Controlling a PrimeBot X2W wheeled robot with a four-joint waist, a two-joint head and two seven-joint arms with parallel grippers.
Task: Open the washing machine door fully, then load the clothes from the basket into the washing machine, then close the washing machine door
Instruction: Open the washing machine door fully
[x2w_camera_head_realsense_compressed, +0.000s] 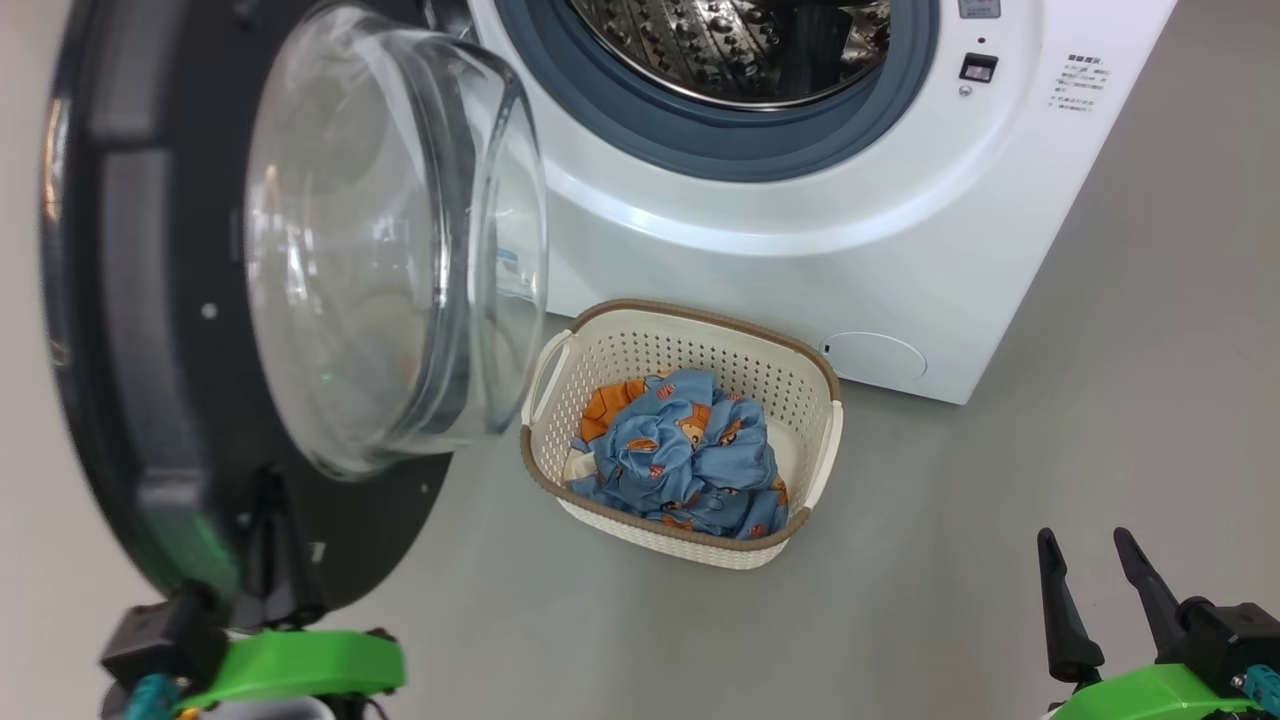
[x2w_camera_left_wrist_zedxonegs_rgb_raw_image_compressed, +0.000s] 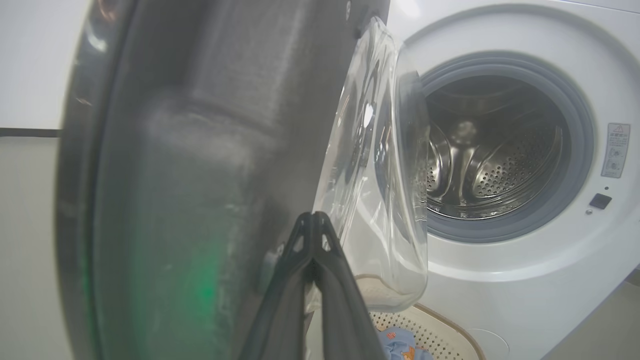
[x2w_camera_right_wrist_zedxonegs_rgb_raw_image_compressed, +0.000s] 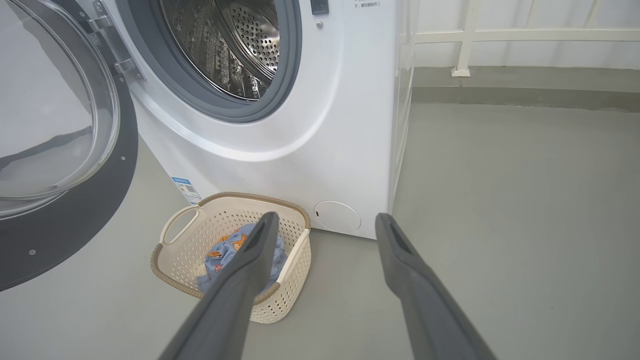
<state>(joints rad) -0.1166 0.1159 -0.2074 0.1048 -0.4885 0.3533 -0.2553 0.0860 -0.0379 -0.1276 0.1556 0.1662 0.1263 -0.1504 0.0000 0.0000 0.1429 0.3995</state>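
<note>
While the large round glossy black washing machine door (x2w_camera_head_realsense_compressed: 140, 300) stands swung well out at scene left, the left gripper (x2w_camera_left_wrist_zedxonegs_rgb_raw_image_compressed: 313, 217) sits at its lower edge. Its two long dark fingers (x2w_camera_left_wrist_zedxonegs_rgb_raw_image_compressed: 345, 310) are pressed together with nothing between them, tips at the door's inner face just left of the bulging clear glass window (x2w_camera_head_realsense_compressed: 390, 240). Contact looks likely; cannot confirm.

Right of the window, near its lower lip: small cream-white perforated plastic basket (x2w_camera_head_realsense_compressed: 770, 370) with brown woven-look rim, on the grey floor (x2w_camera_head_realsense_compressed: 950, 560) close before the big white front-loading washing machine (x2w_camera_head_realsense_compressed: 800, 250). Inside it, the clothes (x2w_camera_head_realsense_compressed: 690, 450): crumpled light-blue fabric with orange bear print, an orange piece at the far-left corner. Steel perforated drum (x2w_camera_head_realsense_compressed: 740, 40) gapes above and beyond.

Near right: right gripper (x2w_camera_head_realsense_compressed: 1086, 545), fingers spread wide, holding nothing. The bundle lies left and farther out from those fingers, path unobstructed; from the left fingers the glass bowl hangs between.

Judgement: right arm better placed for the pick-up, reaching left, forward and down into the basket.
</note>
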